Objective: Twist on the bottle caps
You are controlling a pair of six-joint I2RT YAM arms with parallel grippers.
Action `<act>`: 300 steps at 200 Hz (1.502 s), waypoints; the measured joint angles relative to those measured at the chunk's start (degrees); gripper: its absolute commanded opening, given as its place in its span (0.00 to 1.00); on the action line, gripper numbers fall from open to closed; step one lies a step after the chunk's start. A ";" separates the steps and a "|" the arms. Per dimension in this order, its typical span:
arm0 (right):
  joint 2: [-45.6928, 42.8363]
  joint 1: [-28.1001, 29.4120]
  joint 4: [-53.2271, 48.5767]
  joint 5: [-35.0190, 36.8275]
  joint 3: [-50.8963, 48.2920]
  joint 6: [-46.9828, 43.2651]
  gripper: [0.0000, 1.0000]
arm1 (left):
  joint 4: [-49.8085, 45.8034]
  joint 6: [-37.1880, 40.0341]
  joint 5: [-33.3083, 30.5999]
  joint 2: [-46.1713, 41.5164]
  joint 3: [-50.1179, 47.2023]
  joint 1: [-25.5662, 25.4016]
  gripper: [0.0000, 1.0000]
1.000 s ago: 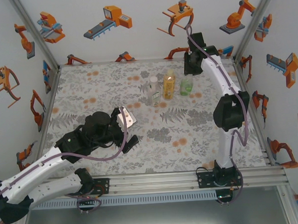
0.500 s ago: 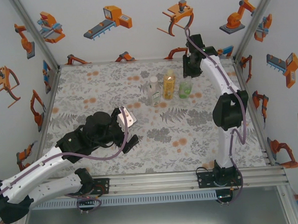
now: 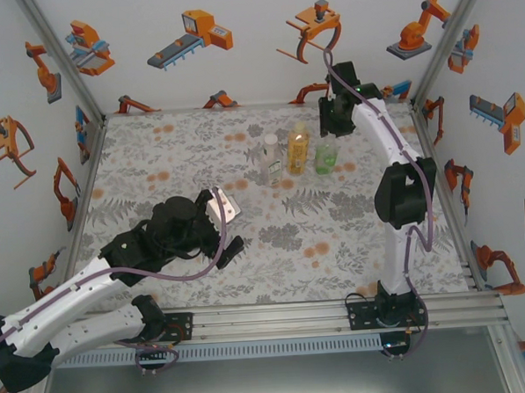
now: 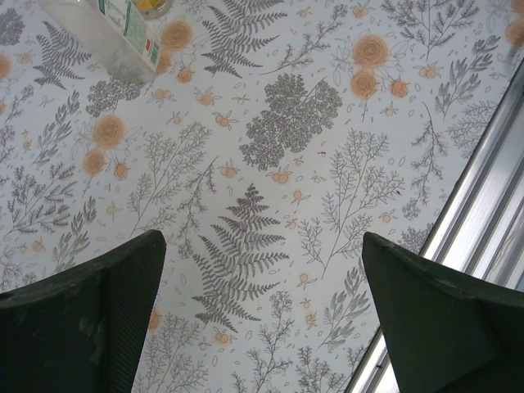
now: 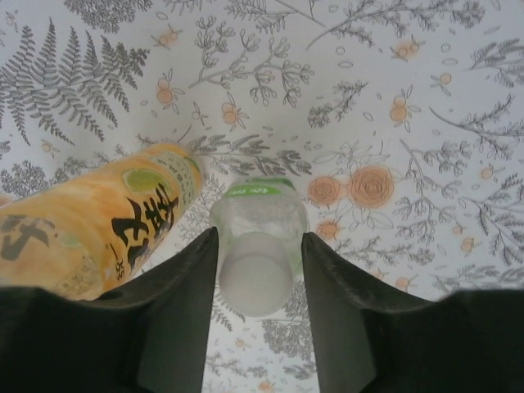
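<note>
Three bottles stand in a row at the back middle: a clear one (image 3: 270, 159), an amber one (image 3: 297, 149) with a yellow label, and a short green-tinted one (image 3: 325, 154). My right gripper (image 3: 335, 120) hangs over the green bottle (image 5: 260, 214). Its fingers flank the pale cap (image 5: 255, 282) on that bottle's neck, with thin gaps on both sides. The amber bottle (image 5: 98, 221) is just left of them. My left gripper (image 3: 222, 223) hovers wide open over the near-left table, and nothing is between its fingers (image 4: 115, 286). The clear bottle (image 4: 106, 29) lies far ahead of it.
The floral table cover (image 3: 172, 157) is boxed in by white walls with orange robot stickers. An aluminium rail (image 4: 483, 188) runs along the near edge. The right arm's elbow (image 3: 403, 193) stands tall at the right side.
The right gripper's jaws have widened a little round the green bottle's cap, and the wrist has shifted slightly left. The left arm has not moved.
</note>
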 measured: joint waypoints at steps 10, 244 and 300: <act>0.00 0.00 -1.16 -0.09 1.27 -0.20 0.49 | 0.00 0.17 -0.74 0.02 -0.46 0.02 0.97; -42.51 -7.50 41.72 7.58 -77.15 -8.41 0.99 | 40.09 -1.20 -9.16 11.89 -30.03 45.48 0.97; -41.38 -10.27 70.29 5.05 -92.00 -11.32 0.99 | 57.92 -4.00 1.75 27.34 -29.73 53.64 0.97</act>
